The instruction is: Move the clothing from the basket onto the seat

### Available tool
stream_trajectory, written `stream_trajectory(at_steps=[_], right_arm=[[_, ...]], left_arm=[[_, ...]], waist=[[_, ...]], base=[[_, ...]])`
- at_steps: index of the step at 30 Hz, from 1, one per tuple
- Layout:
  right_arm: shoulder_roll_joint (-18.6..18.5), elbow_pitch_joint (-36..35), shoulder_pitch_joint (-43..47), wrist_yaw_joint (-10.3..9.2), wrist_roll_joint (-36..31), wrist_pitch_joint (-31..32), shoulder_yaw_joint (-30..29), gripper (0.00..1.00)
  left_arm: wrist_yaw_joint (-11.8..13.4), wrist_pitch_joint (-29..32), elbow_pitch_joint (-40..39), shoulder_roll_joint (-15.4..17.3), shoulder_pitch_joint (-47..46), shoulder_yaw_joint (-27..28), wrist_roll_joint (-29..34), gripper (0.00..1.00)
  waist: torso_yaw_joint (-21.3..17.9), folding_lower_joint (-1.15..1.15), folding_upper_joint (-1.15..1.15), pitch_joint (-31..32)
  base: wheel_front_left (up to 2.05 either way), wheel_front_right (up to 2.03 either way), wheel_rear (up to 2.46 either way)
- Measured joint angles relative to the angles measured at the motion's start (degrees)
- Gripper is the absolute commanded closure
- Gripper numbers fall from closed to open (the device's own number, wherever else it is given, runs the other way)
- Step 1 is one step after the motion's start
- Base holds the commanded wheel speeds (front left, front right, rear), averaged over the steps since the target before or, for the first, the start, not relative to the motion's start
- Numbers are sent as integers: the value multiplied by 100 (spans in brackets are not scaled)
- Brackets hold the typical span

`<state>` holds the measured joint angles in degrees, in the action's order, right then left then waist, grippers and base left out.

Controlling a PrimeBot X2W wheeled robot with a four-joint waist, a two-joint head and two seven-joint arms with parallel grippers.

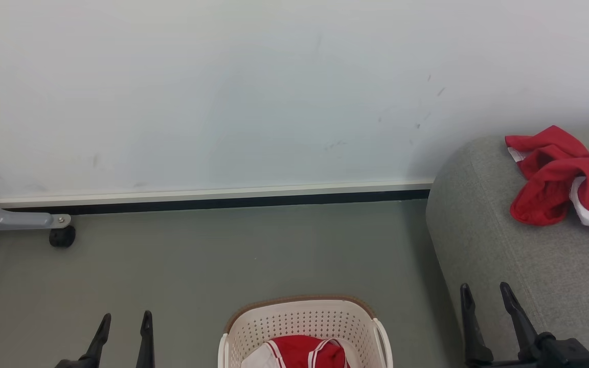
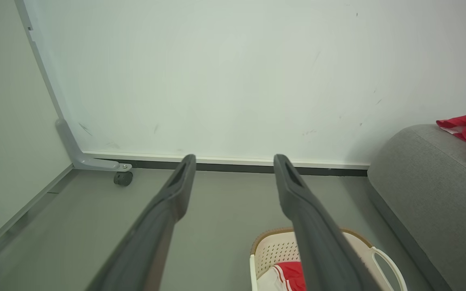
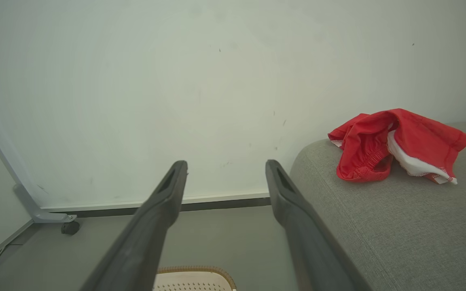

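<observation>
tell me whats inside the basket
The basket holds a bunched red garment with white trim. Whatever lies under it is covered by that fabric, and the basket's near part falls below the picture's edge.

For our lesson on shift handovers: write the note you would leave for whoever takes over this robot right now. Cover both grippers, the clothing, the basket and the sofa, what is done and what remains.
Left gripper: open, empty, left of the basket.
Right gripper: open, empty, low by the sofa, right of the basket.
Done: a crumpled red garment lies on top of the sofa.
Left: a red-and-white garment lies in the basket, which stands on the floor beside the sofa. Lift it out and lay it on the sofa.
</observation>
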<state>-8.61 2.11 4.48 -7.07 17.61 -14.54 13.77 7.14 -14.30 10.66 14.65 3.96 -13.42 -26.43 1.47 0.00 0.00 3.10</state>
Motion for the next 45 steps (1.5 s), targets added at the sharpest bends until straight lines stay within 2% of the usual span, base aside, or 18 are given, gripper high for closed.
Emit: stream_trajectory(at_steps=[30, 38, 45], right_arm=[[55, -302, 101, -8, -211, 10, -166, 0], [64, -426, 45, -8, -238, 35, -242, 0], [77, -604, -476, -8, -313, 86, -267, 0]], left_arm=[[0, 0, -174, -63, 121, 183, 243, 0], [-58, 0, -202, -59, -126, -15, 363, 0], [-169, 110, -174, -146, -694, -326, 558, 0]], waist=[[-12, 0, 0, -177], [0, 0, 0, -456], [-43, 0, 0, -913]], base=[[0, 0, 0], [0, 0, 0], [0, 0, 0]])
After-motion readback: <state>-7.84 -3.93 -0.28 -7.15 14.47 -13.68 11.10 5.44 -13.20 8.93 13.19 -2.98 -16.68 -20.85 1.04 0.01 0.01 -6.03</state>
